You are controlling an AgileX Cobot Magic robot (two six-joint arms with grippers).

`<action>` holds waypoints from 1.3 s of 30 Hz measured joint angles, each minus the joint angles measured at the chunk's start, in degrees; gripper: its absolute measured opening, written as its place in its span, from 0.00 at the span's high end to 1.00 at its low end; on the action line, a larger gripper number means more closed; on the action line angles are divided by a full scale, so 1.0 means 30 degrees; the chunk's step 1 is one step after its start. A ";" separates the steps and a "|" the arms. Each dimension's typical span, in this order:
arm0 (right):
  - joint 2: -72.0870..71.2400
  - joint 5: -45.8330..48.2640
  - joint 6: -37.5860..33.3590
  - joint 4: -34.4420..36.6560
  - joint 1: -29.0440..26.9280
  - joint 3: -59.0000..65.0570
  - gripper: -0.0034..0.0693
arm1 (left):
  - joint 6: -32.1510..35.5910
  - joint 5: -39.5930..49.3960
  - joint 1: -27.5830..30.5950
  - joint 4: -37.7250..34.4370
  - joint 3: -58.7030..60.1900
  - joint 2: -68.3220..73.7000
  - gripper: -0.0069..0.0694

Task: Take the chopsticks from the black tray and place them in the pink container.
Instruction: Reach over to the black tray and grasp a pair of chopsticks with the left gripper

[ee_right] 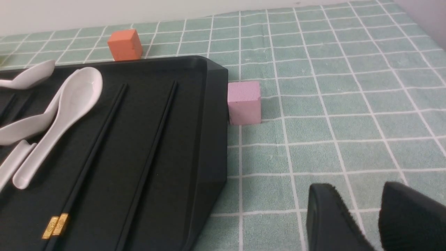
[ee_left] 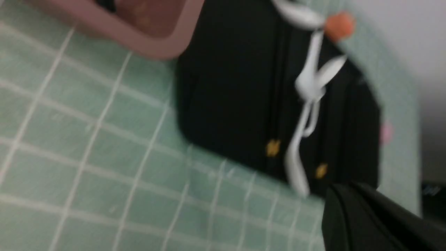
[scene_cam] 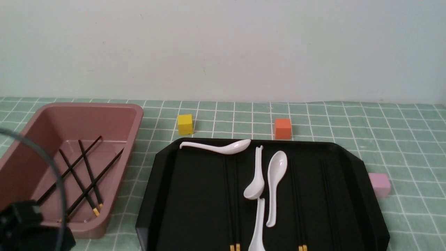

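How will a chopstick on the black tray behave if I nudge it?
The chopstick looks slender and straight, so probably stiff and apt to roll. The black tray looks smooth, so it may slide too.

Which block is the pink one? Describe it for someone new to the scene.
Find the big black tray with cut-off corners on the green gridded cloth. Just outside its right-hand side sits a small block, pale pink. The orange block and yellow block lie beyond the tray's far edge instead.
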 joint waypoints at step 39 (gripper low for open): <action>0.0000 0.0019 0.0000 0.0002 0.0000 0.0000 0.62 | -0.7651 0.0228 -1.2408 0.8960 -1.6822 2.5140 0.43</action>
